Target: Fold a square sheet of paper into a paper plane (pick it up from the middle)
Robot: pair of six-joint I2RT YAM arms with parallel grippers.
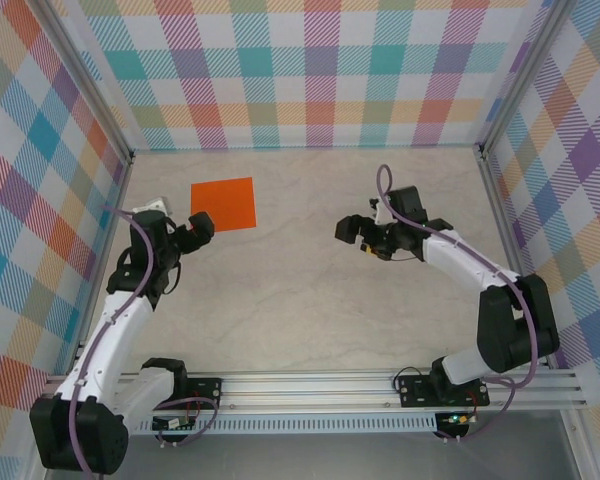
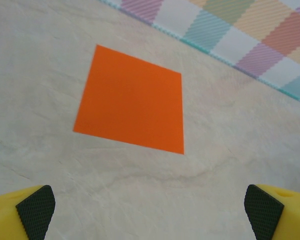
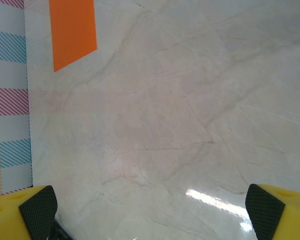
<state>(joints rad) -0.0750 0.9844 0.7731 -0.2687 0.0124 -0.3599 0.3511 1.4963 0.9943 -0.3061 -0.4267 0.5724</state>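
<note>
The left gripper (image 1: 202, 228) stands wide open with nothing between its jaws. In the left wrist view (image 2: 150, 210) its two yellow fingers with black cross-hatched pads (image 2: 36, 210) sit far apart at the lower corners. It is at the near left corner of the one square sheet of thin bright orange paper (image 1: 223, 204). From its own camera the sheet (image 2: 132, 100) lies flat ahead of the pads and clear of them, unfolded, with four sharp corners.

The right gripper (image 1: 352, 232) is open just as wide and also holds nothing. Its two black pads (image 3: 38, 212) are spread to the frame's lower corners (image 3: 150, 210). It is well to the right of the sheet, pointing towards it, and only a strip of the orange paper (image 3: 72, 30) shows at the top left of its view.

The sheet rests on the pale marble-patterned table (image 1: 310, 300), in the far left part of it, with neither gripper touching it.

Behind the grippers there are two arms, one on each side. Both are black and white, and a purple cable (image 1: 140, 262) loops along each. Their bases sit on the grooved metal rail (image 1: 310, 385) nearer than the sheet. Pastel checked walls (image 1: 310, 70) enclose the table beyond the sheet and on both sides.
</note>
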